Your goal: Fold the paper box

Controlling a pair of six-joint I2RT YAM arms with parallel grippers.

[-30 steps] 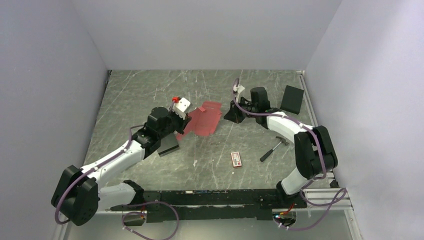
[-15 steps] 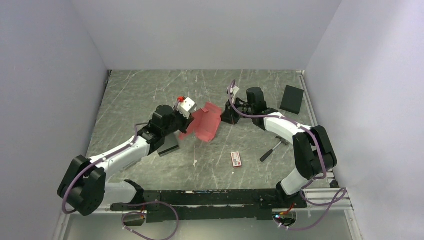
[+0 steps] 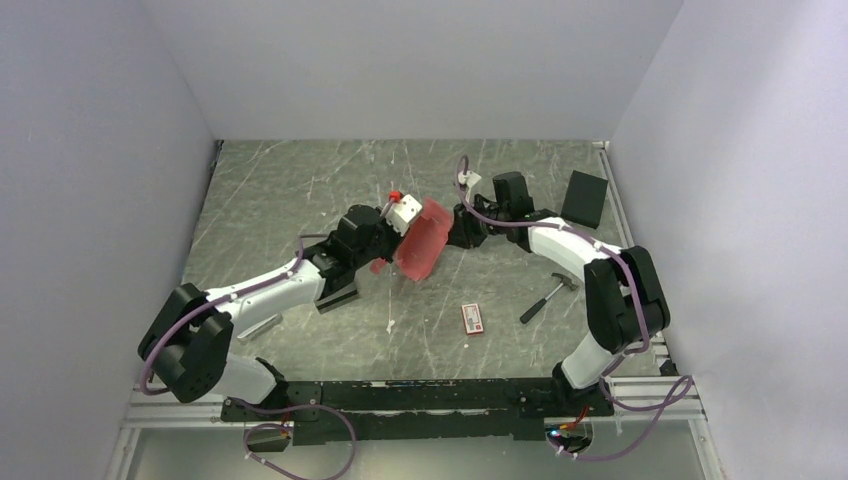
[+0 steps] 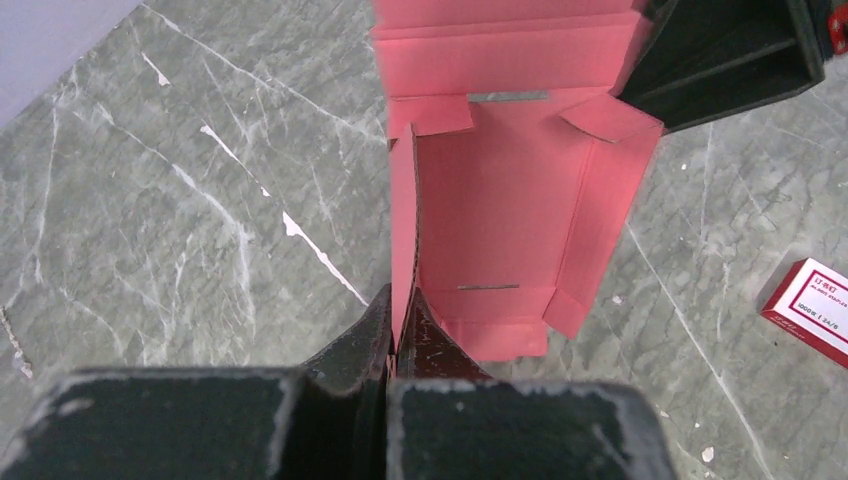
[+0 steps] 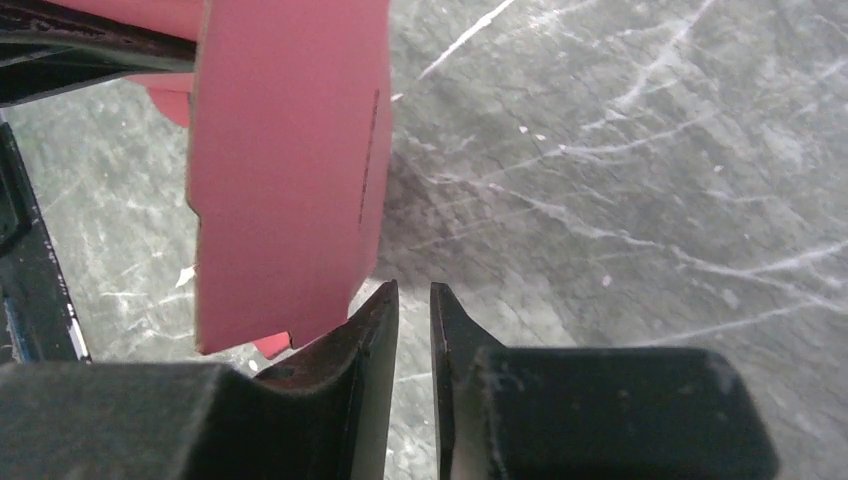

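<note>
Top external view: left tool (image 4: 398, 318) pinches one side wall of the paper box (image 3: 420, 245), holding the red-pink sheet tilted up off the bench (image 3: 300, 190) near centre. Right tool (image 5: 413, 300), fingers pressed nearly together w/ nothing between, sits just beside the sheet at its 3 o'clock. Step in hand is prob. raising the walls along the creases. To do it well: hold the left pinch firm, push w/ the right tool flat on the panel, not its edge, so thin card bends at the score w/o buckling.
</note>
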